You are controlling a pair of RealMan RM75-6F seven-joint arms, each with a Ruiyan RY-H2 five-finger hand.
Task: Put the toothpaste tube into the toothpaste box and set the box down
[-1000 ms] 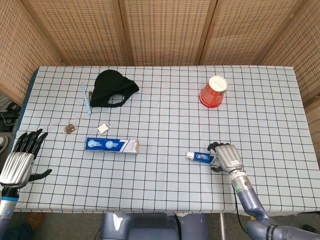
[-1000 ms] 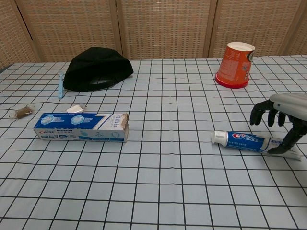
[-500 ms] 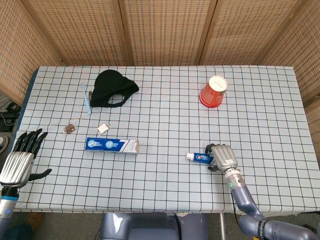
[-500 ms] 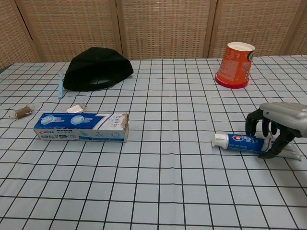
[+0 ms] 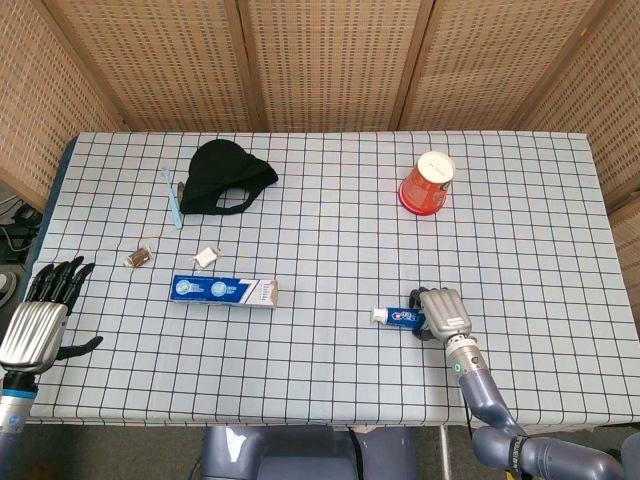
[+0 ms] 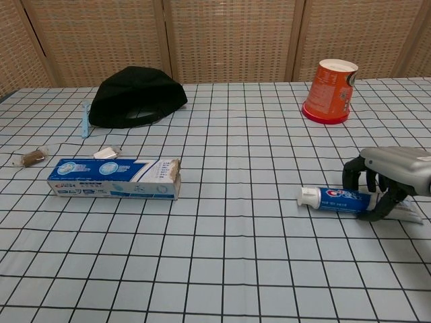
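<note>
The blue and white toothpaste tube (image 5: 394, 316) (image 6: 333, 198) lies flat near the table's front right, its white cap pointing left. My right hand (image 5: 445, 313) (image 6: 390, 176) sits over its tail end, fingers curled down on the far side and thumb on the near side, gripping it on the table. The blue toothpaste box (image 5: 222, 291) (image 6: 114, 177) lies on its side at front left, its open end facing right toward the tube. My left hand (image 5: 40, 315) hangs open over the table's left edge, holding nothing.
An upside-down red paper cup (image 5: 427, 182) (image 6: 330, 91) stands at back right. A black cap (image 5: 228, 176) (image 6: 135, 96) and a blue toothbrush (image 5: 173, 197) lie at back left. A brown wrapper (image 5: 139, 257) and a small white piece (image 5: 206, 257) lie behind the box.
My right hand has slid left along the tube and lowered, and its fingers have closed around the tail end. The left hand and the box have stayed put.
</note>
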